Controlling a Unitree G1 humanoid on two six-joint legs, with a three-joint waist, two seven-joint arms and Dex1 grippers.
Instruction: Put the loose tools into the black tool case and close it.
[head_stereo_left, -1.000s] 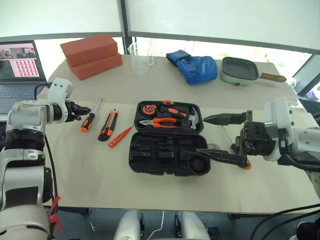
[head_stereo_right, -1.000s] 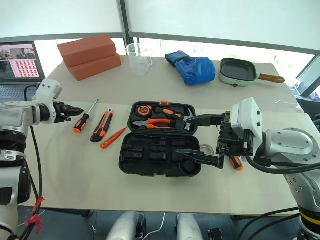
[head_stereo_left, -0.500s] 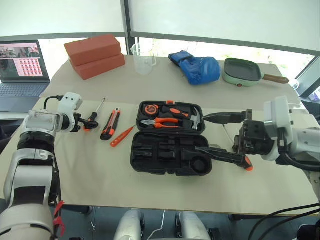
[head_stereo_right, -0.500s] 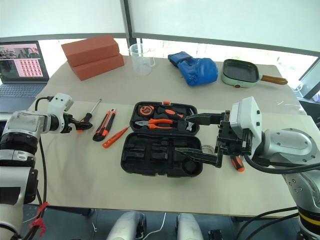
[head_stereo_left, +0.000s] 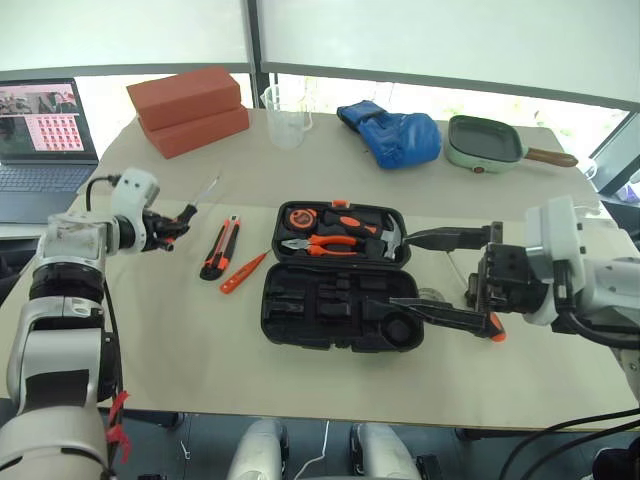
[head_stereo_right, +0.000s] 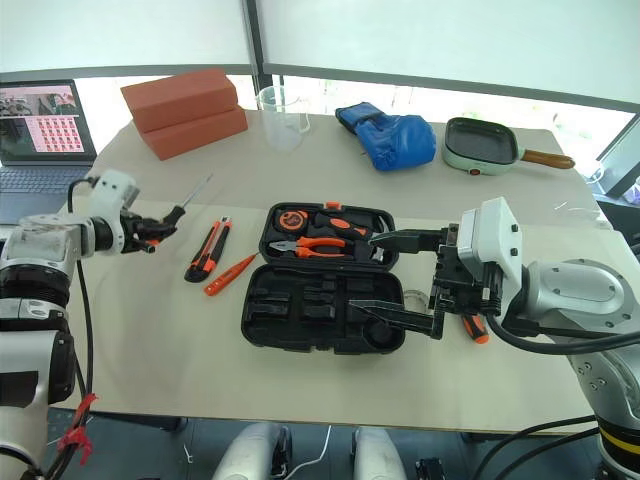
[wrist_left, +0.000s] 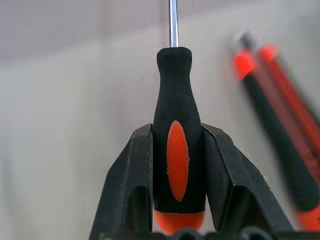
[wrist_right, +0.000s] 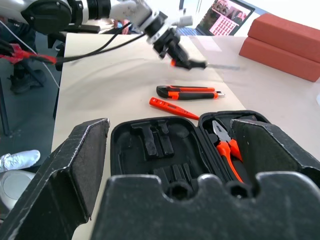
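Note:
The black tool case (head_stereo_left: 300, 310) lies open at the table's middle, its far half holding pliers, a hammer and a tape measure. My left gripper (head_stereo_left: 176, 222) is shut on an orange-and-black screwdriver (wrist_left: 173, 90), held off the table left of the case with its shaft pointing away. On the table between them lie the utility knife (head_stereo_left: 220, 248) and the slim orange tester screwdriver (head_stereo_left: 243, 271). My right gripper (head_stereo_left: 402, 270) hangs open over the case's right end. A second screwdriver's orange tip (head_stereo_left: 496, 331) shows beneath that hand.
Two red bricks (head_stereo_left: 190, 110), a clear beaker (head_stereo_left: 285, 115), a blue glove (head_stereo_left: 392, 132) and a green square pan (head_stereo_left: 483, 142) line the table's far side. A laptop (head_stereo_left: 40, 130) stands at the far left.
My left gripper has closed on the screwdriver and lifted it off the table, its shaft now tilted upward. The right arm has stayed still.

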